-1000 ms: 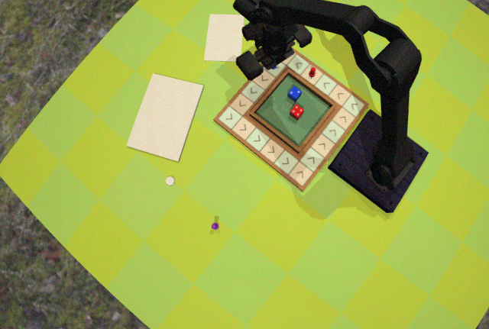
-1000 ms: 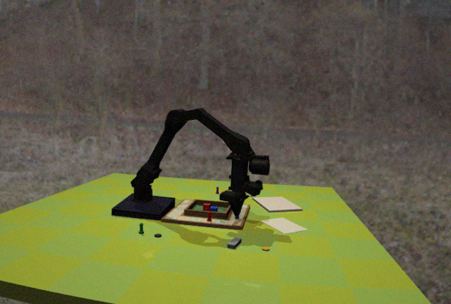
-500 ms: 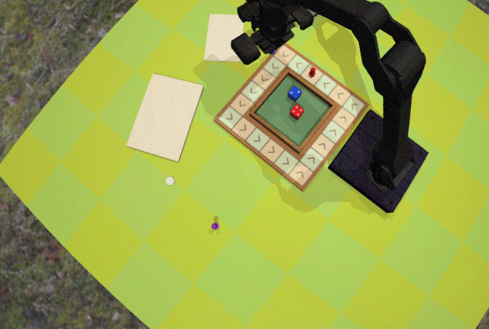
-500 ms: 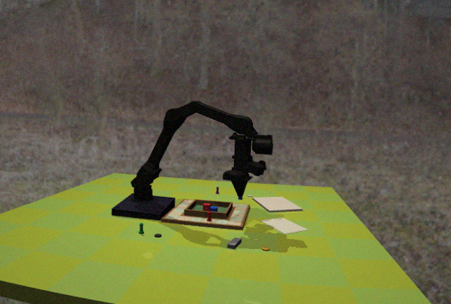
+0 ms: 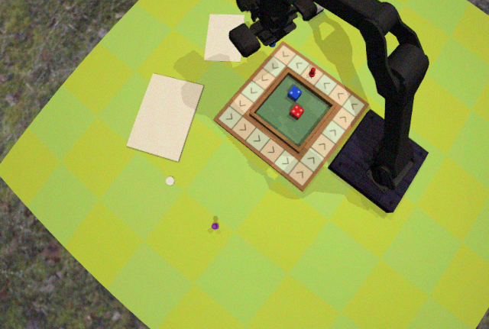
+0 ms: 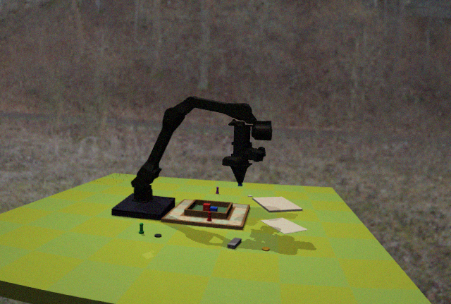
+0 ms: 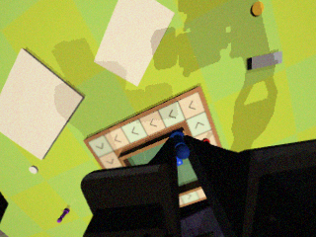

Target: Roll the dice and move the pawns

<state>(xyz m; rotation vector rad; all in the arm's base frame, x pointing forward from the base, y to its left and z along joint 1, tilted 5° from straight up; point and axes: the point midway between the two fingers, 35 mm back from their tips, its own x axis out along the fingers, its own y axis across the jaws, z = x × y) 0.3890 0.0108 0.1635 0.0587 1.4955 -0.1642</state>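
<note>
My gripper is shut on the blue pawn and holds it in the air, high above the table, near the board's top corner in the top view. The red pawn stands on the third square from that corner, on the upper right side of the board. The blue die and the red die lie inside the tray. The blue die's top shows two pips, the red die's several.
Two cream sheets lie beyond the board. A white disc and a purple pawn are farther off. A green pawn, dark disc, grey block and orange disc are on the other side.
</note>
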